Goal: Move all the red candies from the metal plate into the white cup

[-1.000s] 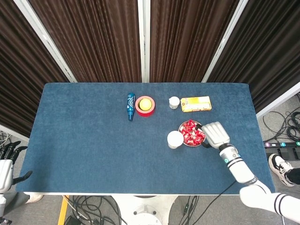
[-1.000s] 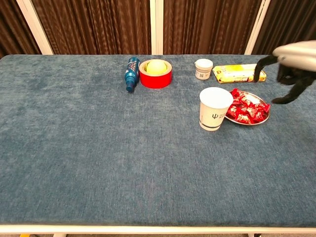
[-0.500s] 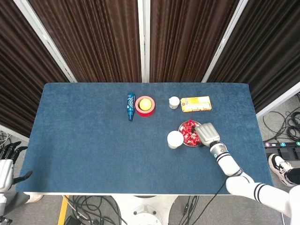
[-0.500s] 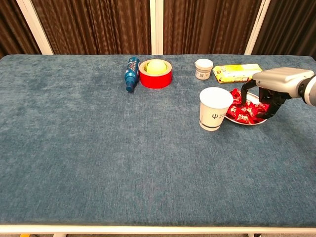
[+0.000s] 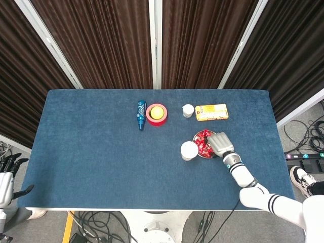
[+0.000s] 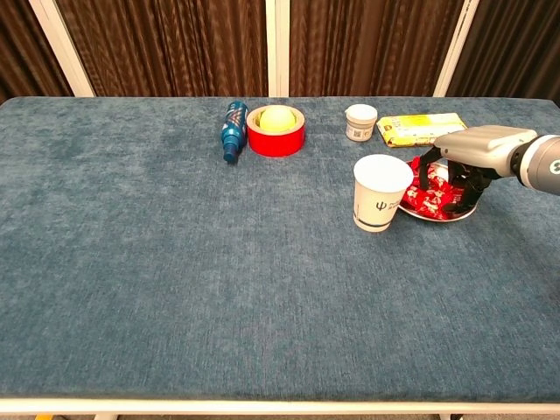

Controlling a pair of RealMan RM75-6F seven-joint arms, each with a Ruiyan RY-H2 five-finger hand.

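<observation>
Left hand (image 5: 7,169) hangs off the table's (image 5: 91,152) near-left corner, fingers apart, empty, well apart from the work. White cup (image 6: 380,192) stands just left of the metal plate (image 6: 464,213); the right hand (image 6: 468,156) sits directly over the red candies (image 6: 433,198), fingers curled down among them, grasp not discernible.

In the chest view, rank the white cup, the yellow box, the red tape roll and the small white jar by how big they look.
Largest to smallest as they appear:
1. white cup, though it stands nearer the camera
2. red tape roll and yellow box, too close to rank
3. small white jar
</observation>
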